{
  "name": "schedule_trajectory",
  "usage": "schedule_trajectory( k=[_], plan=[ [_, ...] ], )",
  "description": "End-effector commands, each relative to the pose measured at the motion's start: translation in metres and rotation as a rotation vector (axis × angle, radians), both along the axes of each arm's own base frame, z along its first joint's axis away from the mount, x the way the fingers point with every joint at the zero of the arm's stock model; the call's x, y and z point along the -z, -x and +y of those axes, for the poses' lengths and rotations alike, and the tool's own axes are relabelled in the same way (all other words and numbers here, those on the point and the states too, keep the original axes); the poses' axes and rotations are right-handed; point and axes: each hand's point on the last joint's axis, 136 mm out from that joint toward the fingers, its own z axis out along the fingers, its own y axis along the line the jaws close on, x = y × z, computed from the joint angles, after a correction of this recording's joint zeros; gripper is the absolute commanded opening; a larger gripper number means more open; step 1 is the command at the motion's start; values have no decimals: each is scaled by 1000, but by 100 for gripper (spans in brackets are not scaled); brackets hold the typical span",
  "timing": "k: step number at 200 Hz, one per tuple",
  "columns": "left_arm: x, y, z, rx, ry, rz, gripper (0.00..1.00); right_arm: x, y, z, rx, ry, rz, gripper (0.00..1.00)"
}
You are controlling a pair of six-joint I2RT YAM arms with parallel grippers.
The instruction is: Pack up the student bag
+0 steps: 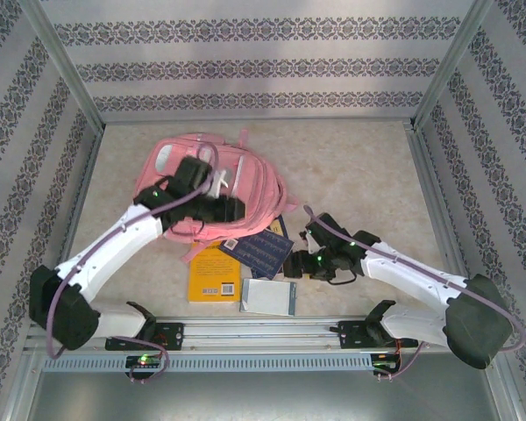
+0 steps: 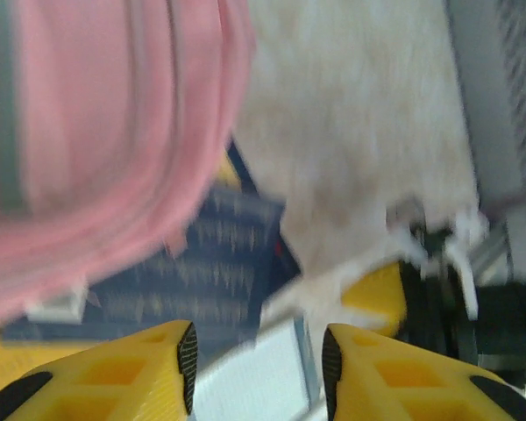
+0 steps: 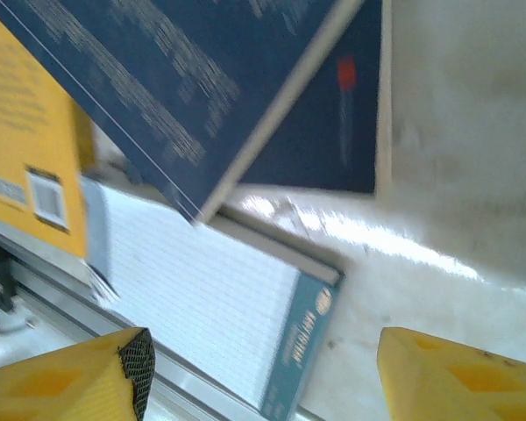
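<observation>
Here's the pink backpack [image 1: 212,180], lying flat on the desk [image 1: 359,175], left of centre and toward the far side. The left arm reaches across it, and the left hand [image 2: 256,355] hangs at the bag's near right edge. Its yellow fingers [image 2: 158,373] stand partly apart with nothing between them. Just below the bag's rim sits a blue book [image 1: 265,248], with one corner tucked under the pink fabric. A yellow book [image 1: 212,274] lies beside it on the left, and a lined notepad [image 1: 269,296] sits nearest the arms. Over on the right, the right hand [image 3: 263,373] hovers above the notepad, spread wide and holding nothing.
</observation>
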Motion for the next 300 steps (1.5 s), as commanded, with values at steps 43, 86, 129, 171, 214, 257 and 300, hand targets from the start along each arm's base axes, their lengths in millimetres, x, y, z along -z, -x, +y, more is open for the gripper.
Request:
schedule_trajectory(
  k=[43,86,129,171,214,257,300],
  plan=[
    [101,101,-17,117,-30,293,39,19,28,5,21,-90,123,65],
    [124,121,-28,140,-9,368,37,26,31,11,32,-145,143,54],
    [139,124,-26,120,-41,400,34,37,31,13,58,-161,175,51],
    [162,125,-22,101,-60,421,30,42,26,19,73,-203,188,50],
    [169,124,-22,105,-76,429,24,24,22,35,26,-293,177,47],
    [171,126,-19,92,-77,430,22,6,19,38,13,-345,150,44],
    [171,127,-18,88,-77,432,20,-13,20,37,8,-396,125,43]
  ],
)
